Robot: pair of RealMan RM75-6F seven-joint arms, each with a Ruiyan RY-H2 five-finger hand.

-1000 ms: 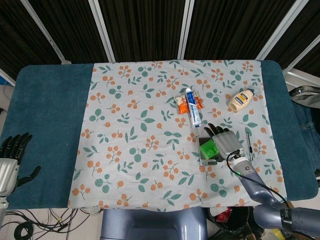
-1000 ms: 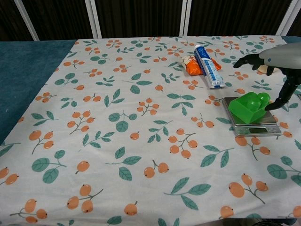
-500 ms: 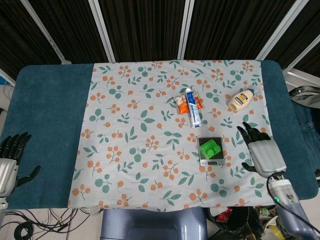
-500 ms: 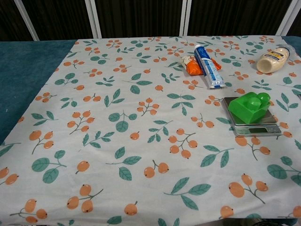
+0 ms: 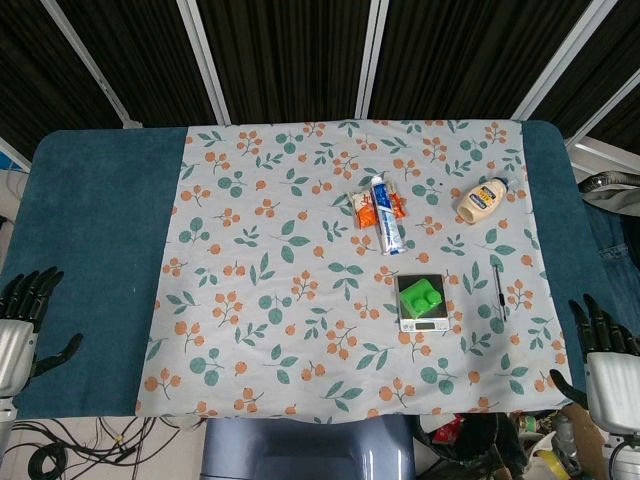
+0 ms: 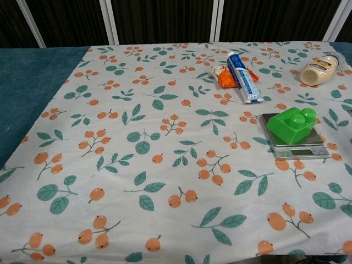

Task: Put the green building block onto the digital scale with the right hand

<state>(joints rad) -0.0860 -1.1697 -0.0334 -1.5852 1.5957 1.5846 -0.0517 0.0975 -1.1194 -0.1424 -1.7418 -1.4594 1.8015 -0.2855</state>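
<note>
The green building block (image 5: 420, 296) (image 6: 292, 125) lies on the small silver digital scale (image 5: 424, 323) (image 6: 300, 149), right of the table's middle. My right hand (image 5: 606, 366) hangs off the table's front right corner in the head view, fingers apart and holding nothing, well clear of the scale. My left hand (image 5: 20, 325) hovers at the front left edge, fingers spread and empty. Neither hand appears in the chest view.
A toothpaste tube (image 5: 385, 214) (image 6: 243, 77) and an orange packet (image 5: 368, 209) (image 6: 225, 78) lie behind the scale. A cream bottle (image 5: 481, 199) (image 6: 318, 70) lies at the back right. A pen (image 5: 497, 290) sits right of the scale. The floral cloth (image 5: 300, 300) covers the blue table (image 5: 100, 230).
My right hand has let go of the green block, pulled back from the scale toward the front right and left the table. The block stays on the scale. The left hand barely moved.
</note>
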